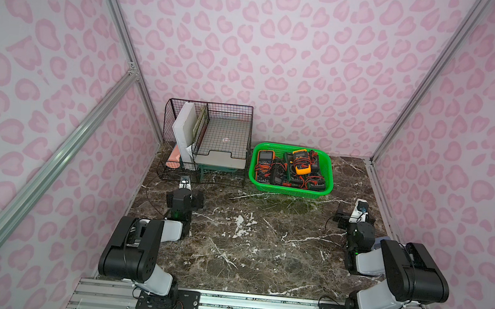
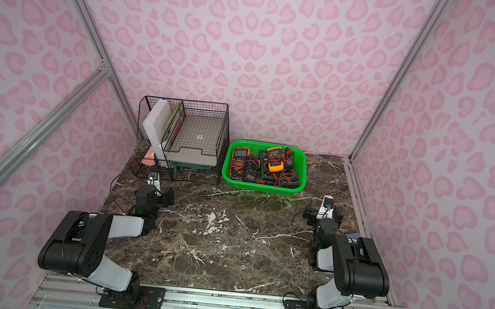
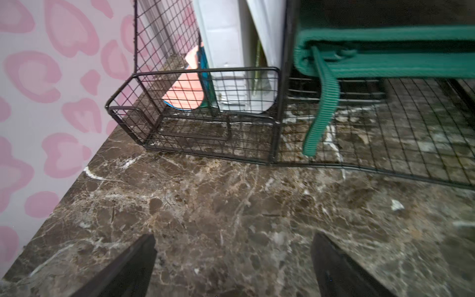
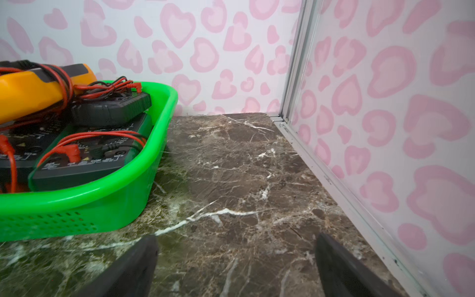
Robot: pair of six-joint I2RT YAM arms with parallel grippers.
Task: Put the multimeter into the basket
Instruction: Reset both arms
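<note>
The left gripper (image 3: 234, 236) stood at the left side of the marble table (image 1: 245, 249), just in front of the black wire-mesh organiser (image 1: 229, 109). In the left wrist view its two dark fingers (image 3: 133, 262) were spread wide, with only bare marble between them. It held nothing and touched nothing.

The organiser stood against the back wall at left of centre in both top views. Its narrow upright compartment carried a white board (image 1: 184, 123) leaning on edge, with a pink item (image 1: 174, 157) low beside it. The wide upper shelf carried a flat grey slab (image 1: 223, 134). Under that shelf lay a dark green woven item (image 3: 385, 51), one strap hanging down to the mesh floor.

The basket (image 1: 289, 191) stood just to the right of the organiser, close to it but apart from it. All the multimeters (image 1: 275, 174) in view lay inside it, packed together among red and black leads. The yellow multimeter (image 1: 301, 164) lay on top of the dark ones, tilted, towards the back.

The right gripper (image 4: 237, 236) stood near the right side of the table, forward of the basket's right end and apart from it. Its fingers (image 4: 341, 262) were likewise spread wide over bare marble, with nothing between them.
</note>
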